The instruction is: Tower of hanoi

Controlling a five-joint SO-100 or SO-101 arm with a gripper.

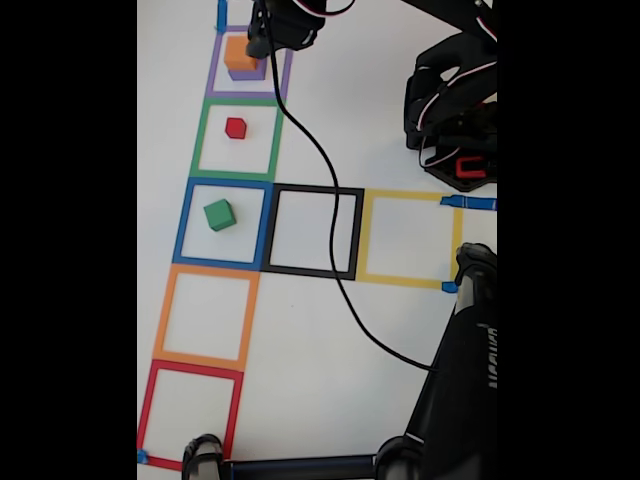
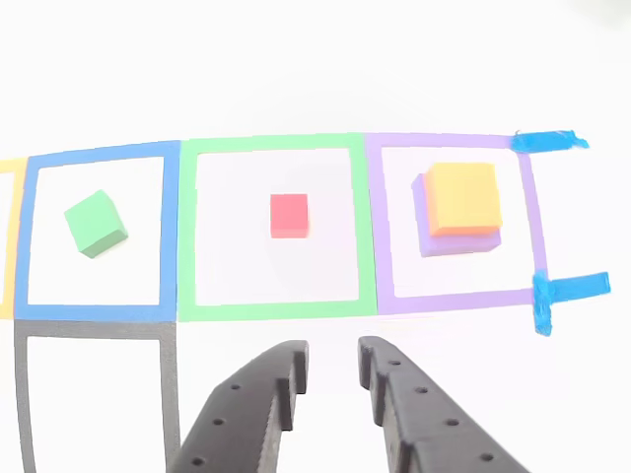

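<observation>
1. The orange cube (image 2: 462, 198) sits on top of the purple cube (image 2: 427, 239), and the two form a stack inside the purple tape square (image 2: 452, 299); in the fixed view this stack (image 1: 241, 55) is at the top of the column of squares.
2. The red cube (image 2: 289, 215) lies alone near the middle of the green tape square (image 2: 278, 309), next to the purple one.
3. The green cube (image 2: 96, 224) lies turned at an angle inside the blue tape square (image 2: 95, 312), on the far side of the green square from the stack.
4. In the fixed view, an empty black square (image 1: 312, 271) and a yellow square (image 1: 405, 279) branch off beside the blue one, while an orange square (image 1: 203, 356) and a red square (image 1: 187, 367) continue the column downward.
5. The jaws (image 2: 330, 361) enter the other view from the bottom edge, a little apart with bare desk showing between the tips, holding nothing, just below the green square.
6. Blue tape strips (image 2: 549, 141) mark the outer side of the purple square.
7. A black cable (image 1: 333, 215) runs across the white desk (image 1: 310, 370) in the fixed view.
</observation>
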